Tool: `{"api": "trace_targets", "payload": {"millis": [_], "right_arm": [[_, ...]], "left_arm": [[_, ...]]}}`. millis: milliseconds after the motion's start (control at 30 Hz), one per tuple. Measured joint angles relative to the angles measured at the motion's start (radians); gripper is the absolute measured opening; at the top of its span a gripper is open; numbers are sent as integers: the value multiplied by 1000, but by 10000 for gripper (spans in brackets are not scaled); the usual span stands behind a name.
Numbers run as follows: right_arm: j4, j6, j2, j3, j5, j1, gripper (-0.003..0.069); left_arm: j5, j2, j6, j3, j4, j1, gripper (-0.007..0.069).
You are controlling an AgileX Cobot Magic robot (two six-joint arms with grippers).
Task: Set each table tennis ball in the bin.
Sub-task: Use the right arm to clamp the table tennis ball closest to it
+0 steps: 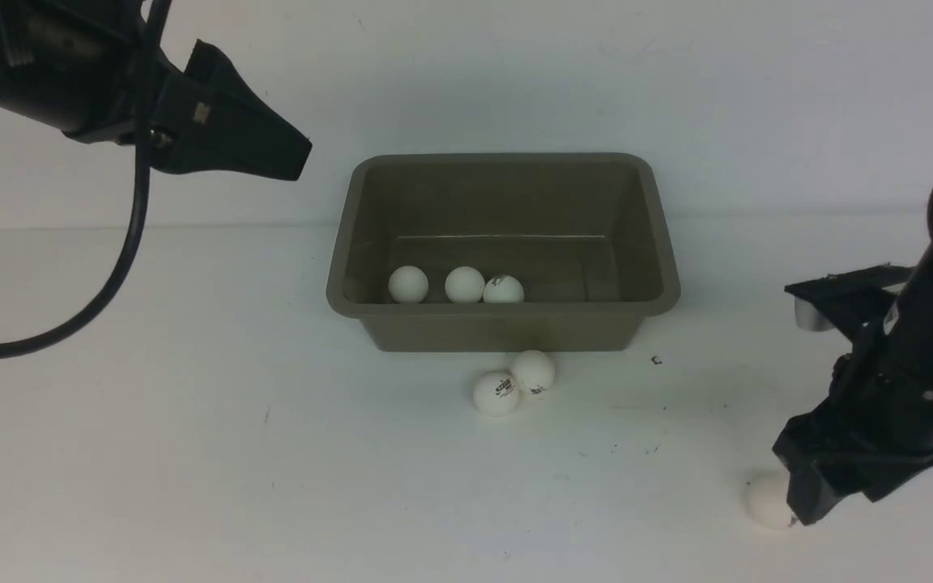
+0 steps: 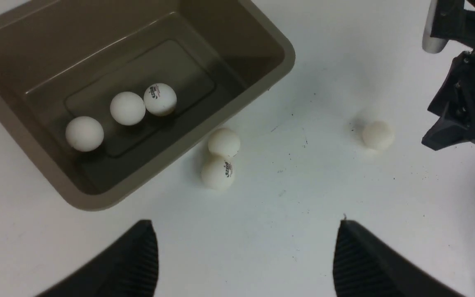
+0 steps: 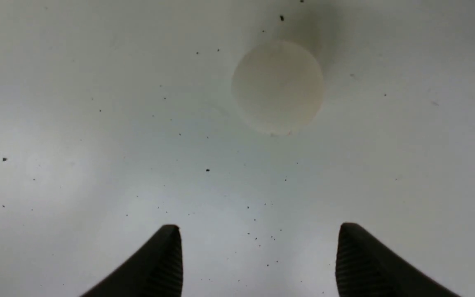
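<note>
The taupe bin [image 1: 369, 210] [image 2: 262, 37] stands mid-table with three table tennis balls [image 1: 464, 284] [image 2: 127, 108] along its near wall. Two more balls [image 1: 496, 393] [image 2: 217, 173] touch each other on the table just in front of the bin. A lone ball [image 1: 768, 500] [image 2: 378, 135] [image 3: 278, 86] lies at the front right. My right gripper [image 1: 808, 506] [image 3: 258, 231] hangs low right beside that ball, open, with the ball ahead of its fingertips and nothing between them. High at the upper left, my left gripper [image 1: 292, 158] [image 2: 245, 227] is open and empty.
A black cable [image 1: 122, 267] loops down from the left arm. The white table [image 1: 191, 453] carries small dark specks. A pale wall rises behind the bin.
</note>
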Motion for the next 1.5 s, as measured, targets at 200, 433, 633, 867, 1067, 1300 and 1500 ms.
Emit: {"api": "trace_targets", "payload": {"millis": [200,433,633,867,1067,1300,1500], "right_arm": [[10,2,19,7,-2,0,451],[15,2,52,105,-9,0,451],[51,-14,56,164,-27,0,451],[94,-31,81,166,-103,0,451],[162,-72,143,166,-170,0,451],[224,-117,145,166,-240,0,451],[226,-140,145,140,-225,0,451]], "left_arm": [[2,0,1,0,-6,0,511],[5,0,1,0,-8,0,511],[5,0,1,0,-23,0,511],[6,0,1,0,-30,0,511],[7,-1,1,0,-31,0,511],[7,-1,1,0,-35,0,511],[7,-1,1,0,-35,0,511]]}}
